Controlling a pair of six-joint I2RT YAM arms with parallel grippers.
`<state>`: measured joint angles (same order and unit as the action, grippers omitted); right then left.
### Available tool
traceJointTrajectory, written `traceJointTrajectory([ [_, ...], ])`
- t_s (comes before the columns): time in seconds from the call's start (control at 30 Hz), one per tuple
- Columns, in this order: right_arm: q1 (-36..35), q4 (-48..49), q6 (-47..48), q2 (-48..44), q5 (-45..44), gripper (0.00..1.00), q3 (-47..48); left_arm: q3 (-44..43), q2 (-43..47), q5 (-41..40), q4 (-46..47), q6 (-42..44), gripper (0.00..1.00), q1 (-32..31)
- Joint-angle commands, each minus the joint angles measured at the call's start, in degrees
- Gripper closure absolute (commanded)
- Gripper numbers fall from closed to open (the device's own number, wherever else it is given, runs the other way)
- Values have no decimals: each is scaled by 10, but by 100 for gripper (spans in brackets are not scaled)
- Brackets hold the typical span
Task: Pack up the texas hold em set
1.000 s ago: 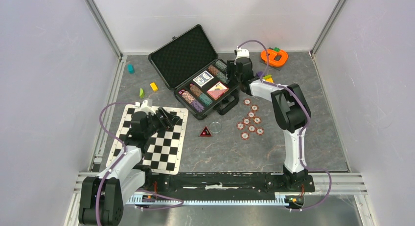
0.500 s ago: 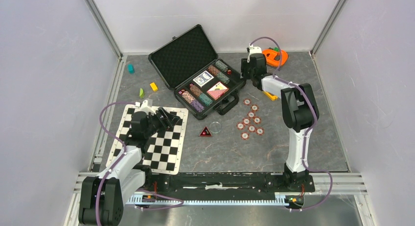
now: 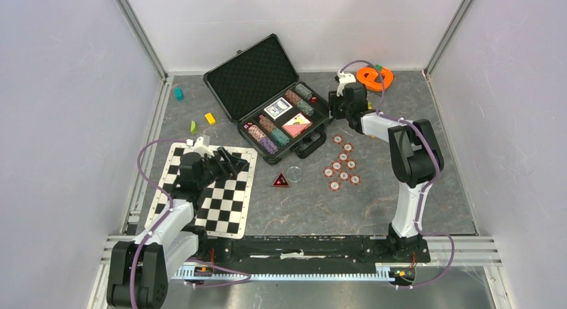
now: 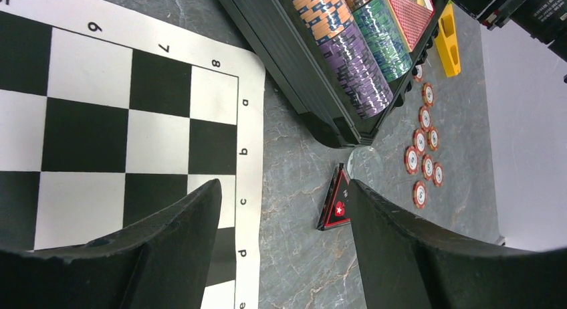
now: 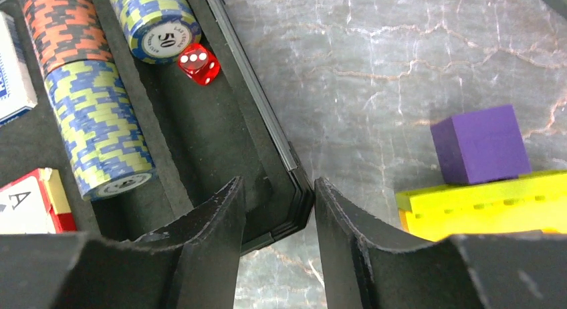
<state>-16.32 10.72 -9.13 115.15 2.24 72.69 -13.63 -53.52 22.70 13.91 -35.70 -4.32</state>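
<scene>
Jaws of the left end effector (image 4: 284,195) stand wide apart and empty over the checkered mat's (image 4: 100,108) edge, and their dark bulk cuts off the lower wrist view. The briefcase (image 3: 253,73) lies well beyond, up and right. Loose red-white chips (image 3: 342,165) dot the tabletop (image 3: 374,202) in front of the case. Farther back, the right end effector (image 5: 277,188) straddles the case's right corner wall, one finger inside and one outside. Whether it pinches that wall I cannot tell. A red die (image 5: 198,63) lies in the tray just beyond.

my tool (image 5: 277,185) jaws apart, straddling briefcase (image 5: 267,132) corner wall | red die (image 5: 198,63) inside by chip stacks (image 5: 100,128) | purple cube (image 5: 480,143) beside yellow block (image 5: 481,202) on tabletop (image 5: 374,75)
</scene>
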Motion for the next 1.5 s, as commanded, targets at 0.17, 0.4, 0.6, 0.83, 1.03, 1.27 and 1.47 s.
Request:
traceJointTrajectory([
  [0.17, -13, -52, -4, -58, 81, 61, -69, -3, 4, 13, 26, 22, 25, -16],
  [0.4, -42, -65, 1, -111, 69, 61, -124, -27, -39, -6, 17, 37, 25, -63],
  [0.6, -69, -78, 8, -185, 28, 44, -159, -57, -45, -108, -21, 78, 25, -176],
  [0.83, -147, -103, -15, -297, -86, 23, -220, -75, -61, -134, -37, 97, 26, -213],
  [1.03, -191, -106, -102, -347, -62, 2, -300, -100, -60, -225, -79, 128, 27, -289],
  [1.27, -241, -85, -40, -382, -10, 2, -368, -103, -58, -240, -80, 129, 26, -299],
  [1.47, -298, -81, -10, -339, -19, 2, -360, -106, -59, -230, -80, 125, 26, -301],
])
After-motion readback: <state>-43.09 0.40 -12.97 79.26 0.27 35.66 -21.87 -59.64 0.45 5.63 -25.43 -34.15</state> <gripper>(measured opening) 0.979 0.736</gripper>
